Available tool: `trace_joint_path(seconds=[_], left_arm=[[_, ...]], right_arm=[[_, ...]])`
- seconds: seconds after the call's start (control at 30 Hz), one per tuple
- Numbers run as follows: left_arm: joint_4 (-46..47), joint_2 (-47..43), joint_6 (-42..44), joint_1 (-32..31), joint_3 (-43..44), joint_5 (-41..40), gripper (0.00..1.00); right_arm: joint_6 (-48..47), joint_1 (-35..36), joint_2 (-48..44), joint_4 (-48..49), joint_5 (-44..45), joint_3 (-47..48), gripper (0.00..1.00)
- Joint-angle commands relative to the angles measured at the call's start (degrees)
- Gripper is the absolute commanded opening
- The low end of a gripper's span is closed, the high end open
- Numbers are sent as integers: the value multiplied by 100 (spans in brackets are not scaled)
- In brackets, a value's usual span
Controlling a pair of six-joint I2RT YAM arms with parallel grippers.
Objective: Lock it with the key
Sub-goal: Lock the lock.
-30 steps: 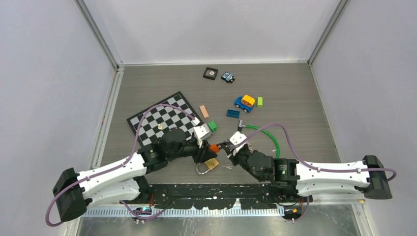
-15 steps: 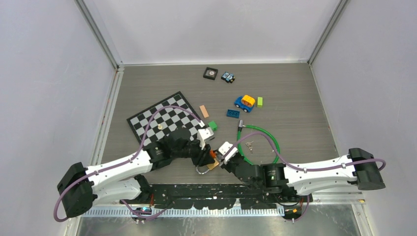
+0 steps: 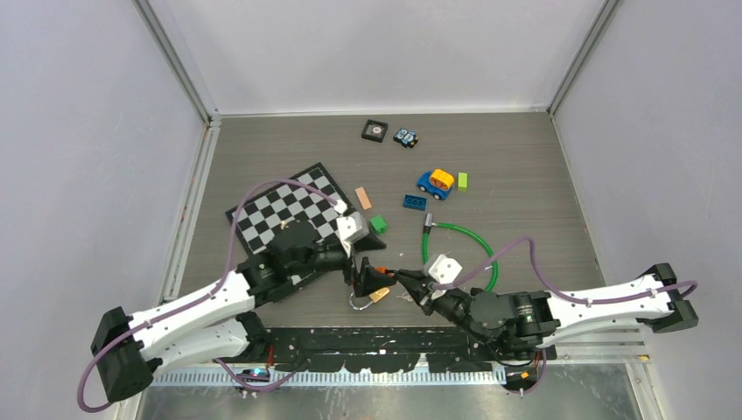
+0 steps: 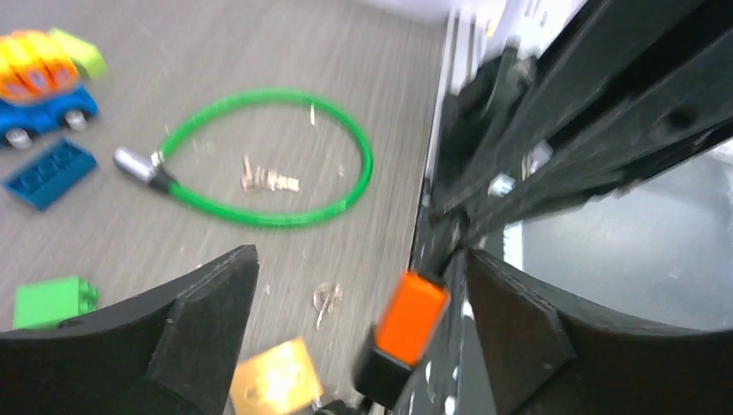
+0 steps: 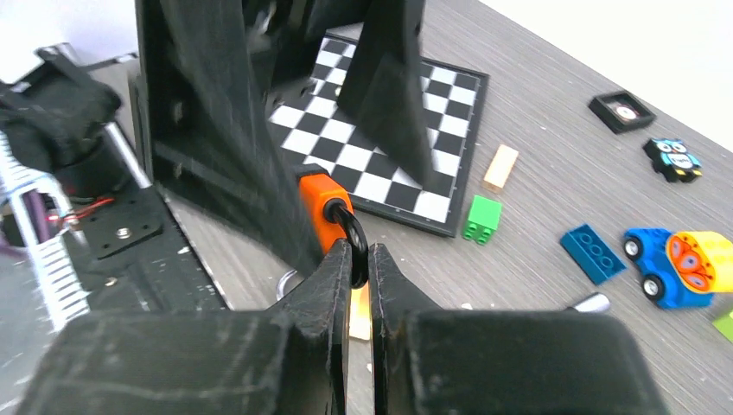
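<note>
A brass padlock [image 3: 377,296] with a silver shackle [image 3: 358,304] lies on the table near the front edge. An orange padlock has a black shackle. My right gripper [image 5: 360,256] is shut on that shackle, high above the brass padlock [image 5: 358,313]. The left gripper [image 4: 360,256] stands wide open, with the orange padlock between its fingers and not touching it. In the top view the left gripper [image 3: 367,279] and right gripper [image 3: 408,282] meet tip to tip over the brass padlock. The key's blade is hidden.
A green cable lock [image 3: 461,229] with loose keys [image 4: 270,180] lies right of the grippers. A chessboard [image 3: 280,214], green brick [image 3: 378,224], tan block [image 3: 363,197], blue brick [image 3: 415,202] and toy car [image 3: 436,182] lie behind. The black base rail [image 3: 385,337] runs along the front.
The left gripper has opened wide, letting go of what it held, and its wrist drew back to the left. The right gripper stayed shut on the orange padlock and its wrist swung right.
</note>
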Motion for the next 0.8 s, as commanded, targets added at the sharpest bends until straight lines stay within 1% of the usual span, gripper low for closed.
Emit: trace_joint_path(seconds=[0.0,0.23,0.37,0.47,0.63,0.77], left_arm=[[1076,-563,-19,62,396,-113,99],[533,-1191,305,61,382,76,100],[407,-1353,310,62,296,215,99],[388,-1357,288,62,205,232,94],[467,-1203,270,62,109,237,82],[668,-1063,270,62,39,244,79]], right_arm=[[82,155,-507,-160,-53,322,1],[-20,152,-1215,-507,429,272,1],[-105,153,-1526,-439,518,236,1],[-277,156,-1750,-264,333,191,1],[-426,158,-1992,-200,-177,224,1],[-470,152,-2080,-305,-587,300,1]])
